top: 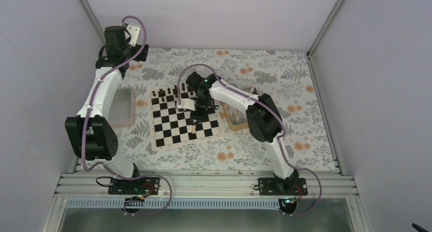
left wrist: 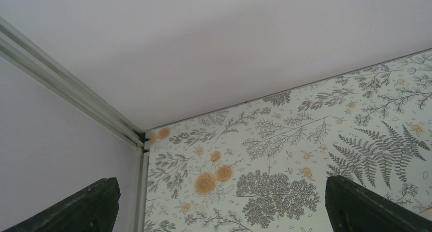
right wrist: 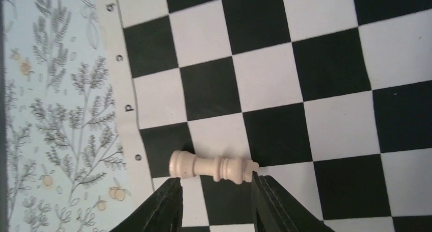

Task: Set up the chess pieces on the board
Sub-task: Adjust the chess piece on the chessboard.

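The board (top: 173, 132) lies mid-table, and its checks fill the right wrist view (right wrist: 265, 79). My right gripper (right wrist: 216, 181) hovers over the board's middle. It is part open and empty, above a light tan chess piece (right wrist: 211, 166) that lies with its base to the left and crown to the right, on the squares by the lettered border. More light pieces (top: 235, 113) sit in the gold tray. My left gripper (left wrist: 219, 206) is open and empty, raised at the far left corner (top: 133, 32).
Dark brown pieces (top: 170, 94) stand along the board's far row. The gold tin tray (top: 239, 125) lies right of the board, under the right arm. A pale pinkish-rimmed tray (top: 122, 121) lies left of the board. Walls close in the back and sides.
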Robot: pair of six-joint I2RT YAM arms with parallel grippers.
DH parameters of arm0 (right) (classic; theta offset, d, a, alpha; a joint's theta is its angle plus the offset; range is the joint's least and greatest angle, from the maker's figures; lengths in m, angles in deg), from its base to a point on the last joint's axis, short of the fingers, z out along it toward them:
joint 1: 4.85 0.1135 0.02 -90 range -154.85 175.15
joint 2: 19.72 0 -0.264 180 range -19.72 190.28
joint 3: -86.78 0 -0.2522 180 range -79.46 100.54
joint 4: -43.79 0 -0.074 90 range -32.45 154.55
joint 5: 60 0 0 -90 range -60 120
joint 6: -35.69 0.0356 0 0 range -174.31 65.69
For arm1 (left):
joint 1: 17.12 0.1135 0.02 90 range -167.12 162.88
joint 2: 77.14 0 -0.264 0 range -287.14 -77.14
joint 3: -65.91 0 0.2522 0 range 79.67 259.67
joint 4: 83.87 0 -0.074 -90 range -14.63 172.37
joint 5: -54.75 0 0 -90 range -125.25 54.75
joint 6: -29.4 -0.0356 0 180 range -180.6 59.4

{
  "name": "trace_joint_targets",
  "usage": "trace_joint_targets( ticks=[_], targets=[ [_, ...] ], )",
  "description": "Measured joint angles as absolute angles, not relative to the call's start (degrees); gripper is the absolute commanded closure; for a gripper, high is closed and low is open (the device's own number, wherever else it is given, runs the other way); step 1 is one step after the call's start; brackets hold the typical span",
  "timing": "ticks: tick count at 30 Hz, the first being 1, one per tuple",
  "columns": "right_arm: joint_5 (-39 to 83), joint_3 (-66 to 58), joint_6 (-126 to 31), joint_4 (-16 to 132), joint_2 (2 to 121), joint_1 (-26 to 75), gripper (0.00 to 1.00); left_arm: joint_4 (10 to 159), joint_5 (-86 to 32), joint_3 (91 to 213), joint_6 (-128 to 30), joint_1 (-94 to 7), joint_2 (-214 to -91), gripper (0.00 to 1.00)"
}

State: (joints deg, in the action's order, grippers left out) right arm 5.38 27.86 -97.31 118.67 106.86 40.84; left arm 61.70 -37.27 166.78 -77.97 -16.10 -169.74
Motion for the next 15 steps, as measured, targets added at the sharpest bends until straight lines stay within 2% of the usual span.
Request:
trace_joint_targets(
  ticks=[15],
  targets=[
    [7.56, 30.03, -97.40, 118.74, 111.12, 40.45, 0.65, 61.88, -36.90, 165.97, -77.97, -16.10, -169.74, 0.00]
  ],
)
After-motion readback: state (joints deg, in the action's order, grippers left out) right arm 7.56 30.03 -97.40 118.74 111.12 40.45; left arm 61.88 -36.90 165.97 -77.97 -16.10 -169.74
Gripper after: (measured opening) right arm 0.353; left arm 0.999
